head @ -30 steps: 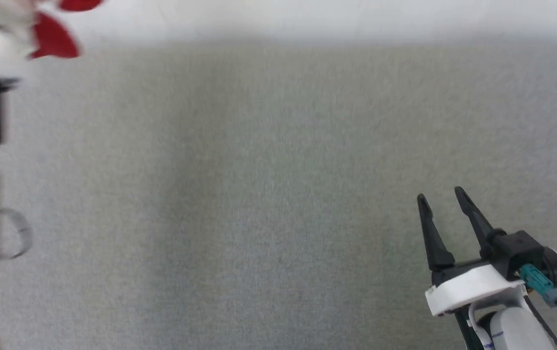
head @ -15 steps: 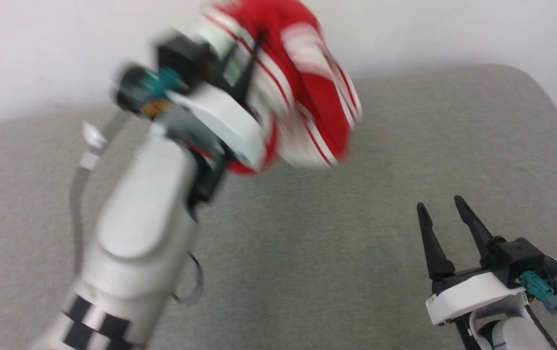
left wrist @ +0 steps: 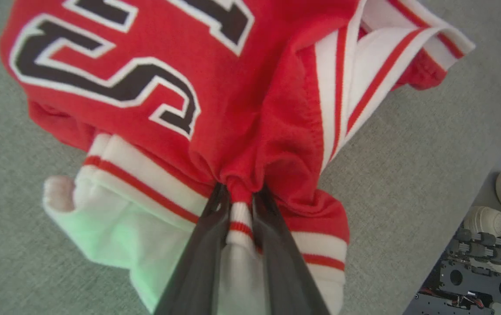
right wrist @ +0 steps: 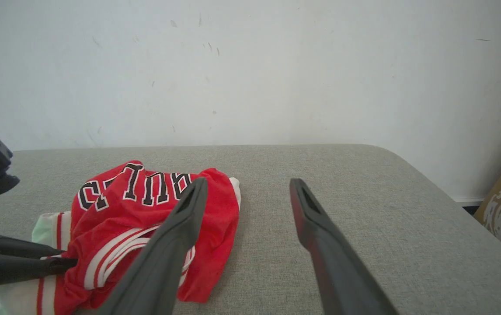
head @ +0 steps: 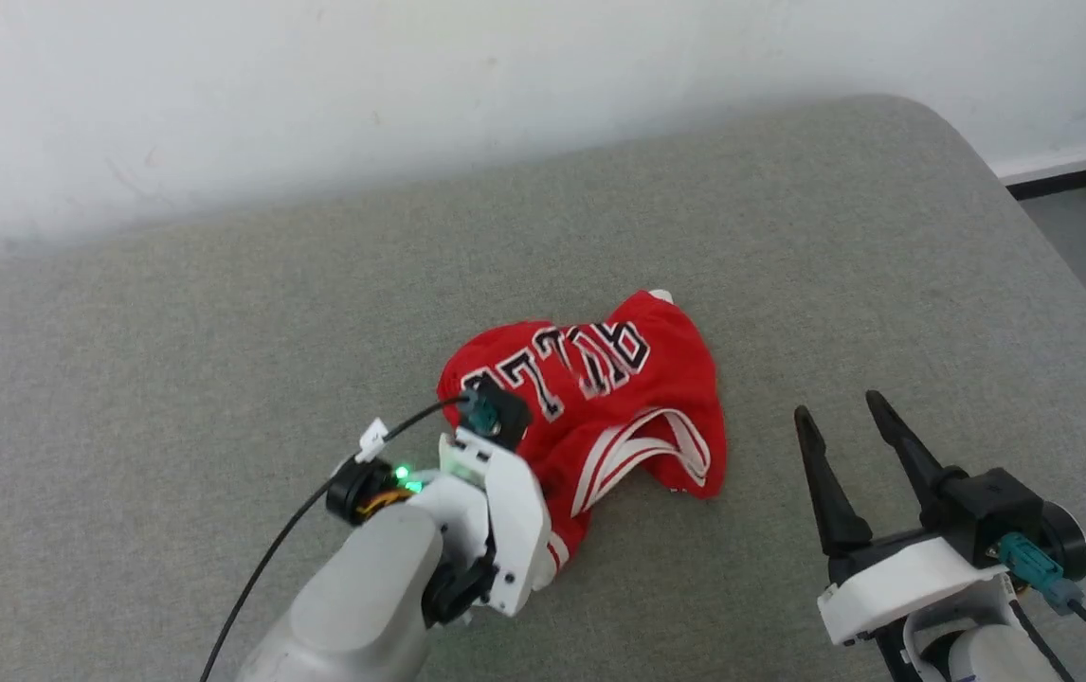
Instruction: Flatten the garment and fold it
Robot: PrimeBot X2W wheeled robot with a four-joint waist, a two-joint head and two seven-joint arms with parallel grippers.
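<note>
Head view: the garment (head: 619,379) is being shown lying crumpled on the grey padded surface (head: 221,332), near its middle, with its black, white-outlined lettering turned upward and its striped trim bunched at the near side. In the left wrist view, a fold of red cloth and striped trim is being pinched between the two dark fingers of the left gripper (left wrist: 238,194), which are being kept nearly together on the garment's near edge; white inner fabric is being exposed beside and under them. The rest of the garment is being left resting on the surface, loose and unflattened. The right gripper (head: 837,405) is being held to the right of the garment, near it but not touching, with its fingers spread wide apart and nothing between them, pointing toward the white wall (head: 316,95). In the right wrist view, the garment is being seen to the left of those parted fingers, partly behind the left one.
</note>
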